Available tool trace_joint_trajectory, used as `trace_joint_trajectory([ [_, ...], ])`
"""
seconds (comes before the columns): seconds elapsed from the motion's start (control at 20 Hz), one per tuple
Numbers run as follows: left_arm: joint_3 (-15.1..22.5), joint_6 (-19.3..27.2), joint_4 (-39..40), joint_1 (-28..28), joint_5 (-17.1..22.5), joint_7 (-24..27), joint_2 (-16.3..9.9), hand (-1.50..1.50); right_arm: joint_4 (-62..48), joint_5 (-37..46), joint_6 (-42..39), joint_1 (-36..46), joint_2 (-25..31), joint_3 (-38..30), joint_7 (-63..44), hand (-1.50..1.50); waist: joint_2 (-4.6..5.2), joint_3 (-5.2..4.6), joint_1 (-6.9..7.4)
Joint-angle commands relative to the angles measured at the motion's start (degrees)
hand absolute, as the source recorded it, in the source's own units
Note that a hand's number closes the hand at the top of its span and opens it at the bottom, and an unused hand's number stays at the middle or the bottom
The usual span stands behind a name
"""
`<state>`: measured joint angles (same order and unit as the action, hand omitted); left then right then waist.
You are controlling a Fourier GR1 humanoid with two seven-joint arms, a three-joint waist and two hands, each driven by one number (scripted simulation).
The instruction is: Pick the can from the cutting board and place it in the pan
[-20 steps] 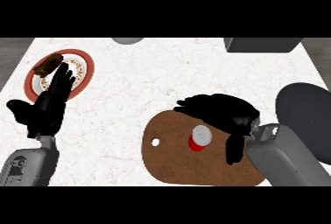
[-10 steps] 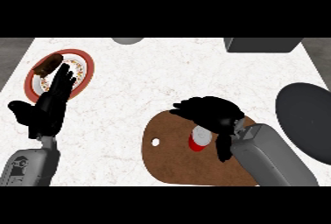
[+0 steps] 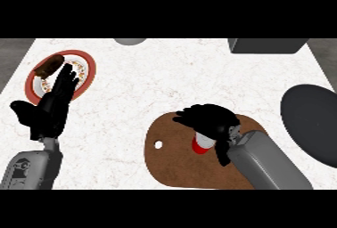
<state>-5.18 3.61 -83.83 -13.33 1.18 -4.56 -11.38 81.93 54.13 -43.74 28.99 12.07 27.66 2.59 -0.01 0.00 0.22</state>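
A red can with a white top [image 3: 201, 143] stands on the brown cutting board [image 3: 178, 162] at the lower middle. My right hand [image 3: 211, 120] reaches over it from above and hides part of it; most of it still shows. The dark round pan [image 3: 310, 122] lies at the right edge, apart from the board. My left hand [image 3: 49, 109] rests open at the left, fingers pointing up toward a plate.
A red-rimmed plate [image 3: 87, 71] with a brown pastry [image 3: 50, 65] sits at the far left. A grey bowl [image 3: 129, 41] and a dark grey box [image 3: 266, 45] stand along the counter's back edge. White marbled counter lies between board and plate.
My right hand has moved left and down over the can, hiding more of it. The left hand has not moved.
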Motion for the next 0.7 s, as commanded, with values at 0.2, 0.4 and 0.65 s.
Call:
trace_joint_trajectory([
  [0.2, -0.8, -0.8, -0.3, -1.0, -0.5, -1.7, -0.5, 0.0, -8.9, 5.0, 1.8, 1.3, -0.5, -0.3, 6.4, -1.5, 0.06, 0.0, 0.06],
  [0.4, -1.1, -0.4, 0.1, -2.0, -0.2, -2.2, 0.3, 0.0, -5.8, 5.3, 3.7, -0.1, 2.2, 2.7, 14.1, 1.5, 0.07, 0.01, -0.05],
  [0.65, -1.3, -0.4, -1.9, -1.1, -0.7, -3.0, 0.5, 0.0, -3.0, 8.8, 3.9, -2.7, -1.8, 2.8, 12.5, 1.5, 0.0, 0.0, -0.12],
])
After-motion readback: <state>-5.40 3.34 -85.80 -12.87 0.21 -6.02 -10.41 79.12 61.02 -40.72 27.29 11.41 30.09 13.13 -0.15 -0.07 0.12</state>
